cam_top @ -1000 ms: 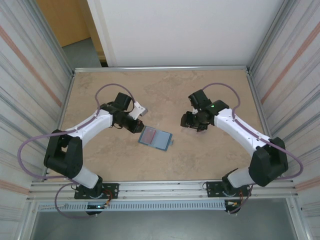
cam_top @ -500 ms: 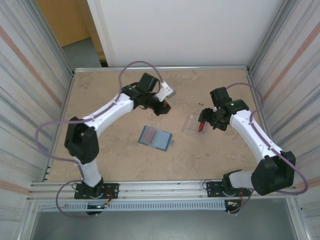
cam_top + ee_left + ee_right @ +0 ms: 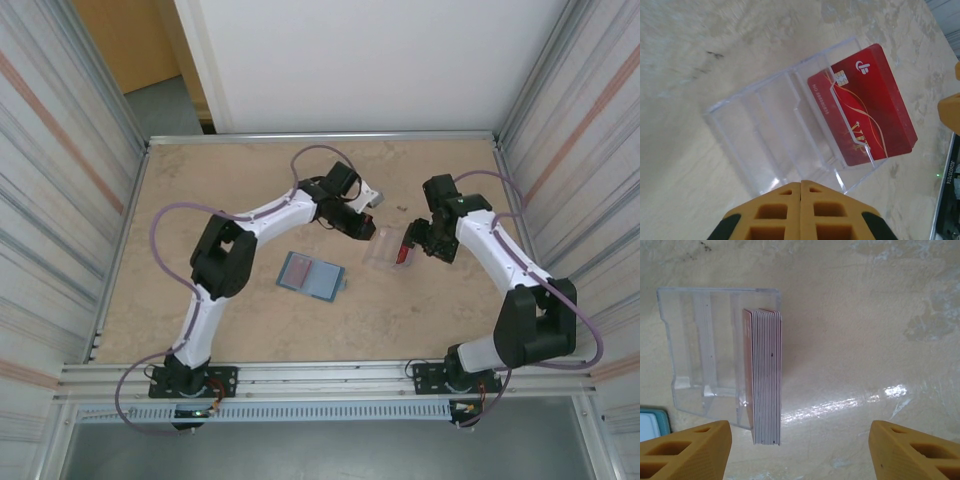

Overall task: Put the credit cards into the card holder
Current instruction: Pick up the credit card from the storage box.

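Stack of thin red rectangular plastic credit cards [image 3: 765,375] stands on edge in the end slot of a ribbed clear plastic case [image 3: 760,125], which sits on the tan marbled desk [image 3: 200,180] between the two arms. The top card face shows gold swirls and a chip in the left wrist view [image 3: 862,105].

The small square teal-blue folding card holder [image 3: 312,275] lies open flat on the desk, left of the case and apart from it. A reddish patch on its left half may be a card; cannot tell.

Left tool [image 3: 800,192]: yellow fingers pressed together, nothing between them, just short of the case's near edge. Right tool [image 3: 800,432]: fingers spread wide and empty, with the card stack ahead and left of centre.

Handling, judged:
- Cards are light, stiff and slick. A loose stack probably fans or slides apart if squeezed off-centre.
- Best hold is across the flat faces of one or a few cards at the end that sticks out past the case wall.
- The case is light and likely skids, so it needs pinning while a card is pulled.
- The card holder is soft and its pockets look snug, so it may shift when a card is pushed in.

Counts:
- Cards: one stack of many, edges too fine to count exactly.
- Case: one.
- Card holder: one.
- Tools: two.
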Controlling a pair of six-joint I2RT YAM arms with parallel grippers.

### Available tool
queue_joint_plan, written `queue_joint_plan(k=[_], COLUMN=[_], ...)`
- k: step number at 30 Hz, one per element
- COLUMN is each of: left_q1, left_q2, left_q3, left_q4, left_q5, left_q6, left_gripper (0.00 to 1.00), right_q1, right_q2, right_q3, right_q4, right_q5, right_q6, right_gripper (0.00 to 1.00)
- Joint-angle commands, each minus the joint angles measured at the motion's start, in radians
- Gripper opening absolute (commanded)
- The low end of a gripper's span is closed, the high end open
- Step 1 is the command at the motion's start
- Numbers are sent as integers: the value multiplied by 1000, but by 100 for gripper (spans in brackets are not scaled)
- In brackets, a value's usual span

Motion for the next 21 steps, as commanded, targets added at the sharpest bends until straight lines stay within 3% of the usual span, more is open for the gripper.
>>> queue_joint_plan(k=[1,21], left_q1=[-15,-43], left_q2=[38,118], left_q3=[55,30], left_q4=[3,-5], left_q5=[52,-1], left_q6=[-65,-74], left_gripper=[0,0], right_q1=[-6,-3], right_q2=[30,129], right_q3=[24,25], right_q4=[16,50], right_q5=[-26,-34], right_q6=[-26,-66], right_gripper=[70,65])
